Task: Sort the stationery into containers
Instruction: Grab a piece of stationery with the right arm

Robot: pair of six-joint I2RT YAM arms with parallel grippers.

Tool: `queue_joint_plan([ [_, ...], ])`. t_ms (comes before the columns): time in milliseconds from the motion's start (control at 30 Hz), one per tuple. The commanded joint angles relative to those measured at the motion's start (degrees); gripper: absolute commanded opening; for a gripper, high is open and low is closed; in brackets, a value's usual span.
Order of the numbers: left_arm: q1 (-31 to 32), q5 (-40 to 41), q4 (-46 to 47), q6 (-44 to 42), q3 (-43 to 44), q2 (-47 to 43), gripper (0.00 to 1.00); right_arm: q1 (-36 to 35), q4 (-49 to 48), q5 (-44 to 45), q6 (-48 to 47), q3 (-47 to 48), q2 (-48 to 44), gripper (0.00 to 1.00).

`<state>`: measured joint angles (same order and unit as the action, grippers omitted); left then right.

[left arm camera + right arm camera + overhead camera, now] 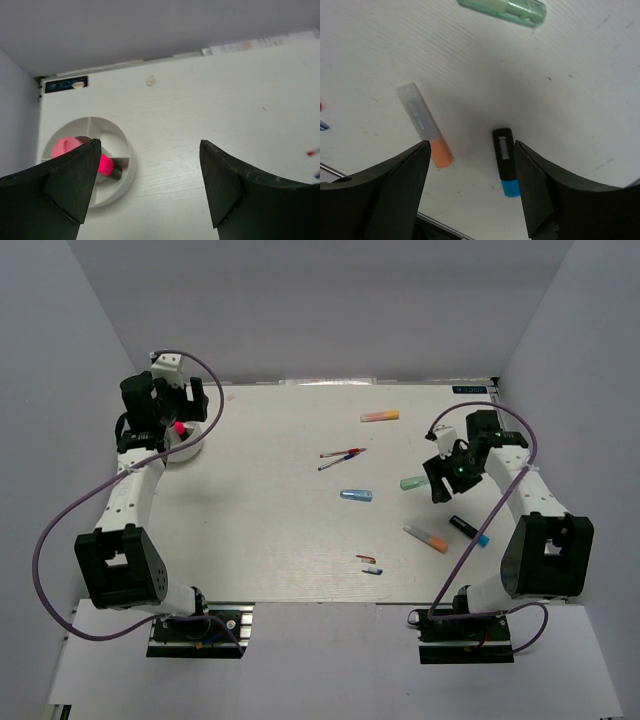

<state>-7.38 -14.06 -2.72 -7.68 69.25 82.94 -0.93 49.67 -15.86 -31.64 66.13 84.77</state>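
**Stationery: right pick risks a double catch**

Might trap two at once on dropping straight down: black-blue marker point(505, 162) close to one finger, orange marker point(425, 125) lying partly under the other. Might shove the black-blue one sideways, off-centre as placed. Right gripper point(471, 150) spread wide, empty, above both at near right. Left gripper point(148, 165) spread wide too, holding nothing, close by bowl point(131, 165) at far left (pink stick point(67, 146) and pink marker point(105, 164) inside). Others loose across the middle.
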Motion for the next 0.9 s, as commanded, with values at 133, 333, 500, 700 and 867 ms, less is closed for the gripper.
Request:
queue_joint_plan([
  [133,0.52,-17.04,-13.98,-5.58,0.89,-4.01,0.89,5.14,3.24,14.98,-6.94,-4.42,-0.49,0.73],
  [333,1.05,-19.07,-14.41,-6.64,0.61,-4.02,0.89,6.73,4.3,13.4,-9.23,-6.27,2.32,0.76],
  [500,1.05,-19.86,-13.89,-6.12,0.71,-3.22,0.87,6.56,2.37,11.73,-9.49,-7.77,4.96,0.76],
  [700,1.05,-19.77,-12.22,-4.71,0.27,-2.87,0.86,6.55,-0.54,12.51,-8.79,-7.33,9.35,0.69],
  [867,1.05,-18.28,-11.61,-4.97,0.88,-2.78,0.84,6.64,-2.56,13.04,-9.05,-7.24,11.29,0.57],
])
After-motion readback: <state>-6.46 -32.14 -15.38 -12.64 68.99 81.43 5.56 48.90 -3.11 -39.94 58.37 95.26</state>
